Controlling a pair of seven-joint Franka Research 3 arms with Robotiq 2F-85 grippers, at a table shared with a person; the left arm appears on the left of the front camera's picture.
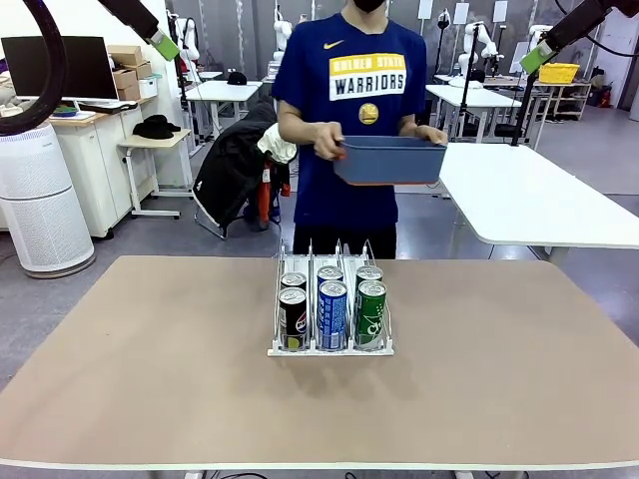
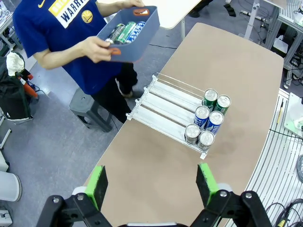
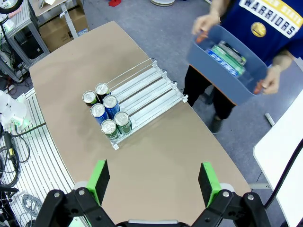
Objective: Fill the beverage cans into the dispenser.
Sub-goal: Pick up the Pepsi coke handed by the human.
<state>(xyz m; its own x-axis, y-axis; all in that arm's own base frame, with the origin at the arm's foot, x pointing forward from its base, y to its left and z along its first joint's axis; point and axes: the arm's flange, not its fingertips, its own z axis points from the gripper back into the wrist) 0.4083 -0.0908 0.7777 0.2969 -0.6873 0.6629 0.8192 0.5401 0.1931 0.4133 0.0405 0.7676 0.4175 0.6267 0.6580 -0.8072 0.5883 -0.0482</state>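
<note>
The dispenser (image 1: 275,349) stands mid-table, closer to the far edge. Upright beverage cans fill the front of its three lanes, two per lane: black (image 1: 293,319), blue (image 1: 331,314) and green (image 1: 370,314). From above they cluster at the low front lip (image 2: 206,139) (image 3: 108,127), with the lanes behind them bare (image 2: 163,101) (image 3: 144,90). More beverage cans (image 2: 124,32) (image 3: 228,56) lie in a dark blue tub (image 1: 389,160) that a person holds in both hands beyond the far edge. My left gripper (image 2: 154,187) and right gripper (image 3: 154,182) hang high above the table, both open and holding nothing.
Bare tabletop (image 1: 150,369) spreads wide on the near side and to the left and right of the dispenser. A white table (image 1: 539,200) stands behind at the right, and a stool (image 2: 90,111) sits on the floor by the person's legs. Cables and a metal frame (image 3: 19,156) lie along my side of the table.
</note>
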